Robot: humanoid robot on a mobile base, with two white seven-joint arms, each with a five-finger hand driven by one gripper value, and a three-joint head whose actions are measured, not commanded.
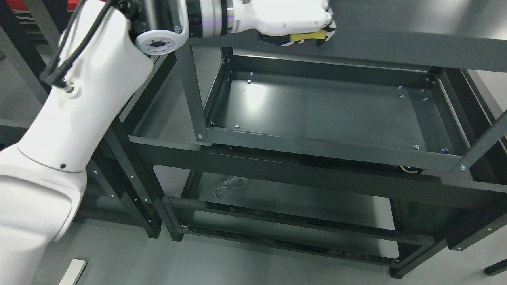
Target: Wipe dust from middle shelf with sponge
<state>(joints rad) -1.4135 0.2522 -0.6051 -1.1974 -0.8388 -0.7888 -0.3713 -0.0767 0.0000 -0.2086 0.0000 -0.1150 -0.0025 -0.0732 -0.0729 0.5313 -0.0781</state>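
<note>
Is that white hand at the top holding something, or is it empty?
Holding. The left hand has its fingers closed on a yellow sponge at the top shelf.

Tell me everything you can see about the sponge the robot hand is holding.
Only a sliver of the sponge shows: a yellow block, soft-looking, with a darker edge at its right end. The left robot hand holds it pinched between its closed fingers, in the air near the front edge of the dark top shelf, at the top of the head view. Its underside is hidden.
</note>
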